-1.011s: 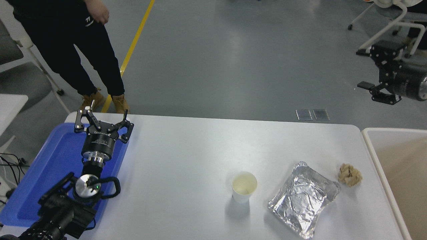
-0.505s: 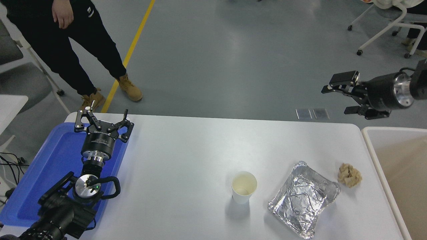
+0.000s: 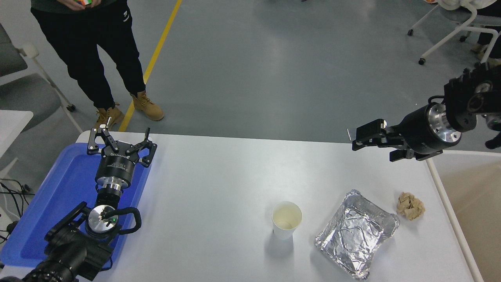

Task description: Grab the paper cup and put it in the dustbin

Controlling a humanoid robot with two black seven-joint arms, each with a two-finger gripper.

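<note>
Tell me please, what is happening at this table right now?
The right gripper hangs open above the table's far right edge, holding nothing. The paper cup stands upright and untouched beside a crumpled foil tray. The dustbin waits at the right. The left gripper is parked, open, over a blue tray.

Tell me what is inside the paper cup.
The paper cup stands upright on the white table. Its cream-coloured inside looks empty down to the base; the near wall hides a strip of the bottom.

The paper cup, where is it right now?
In the head view, the paper cup stands upright on the white table, right of centre, just left of the foil tray.
</note>
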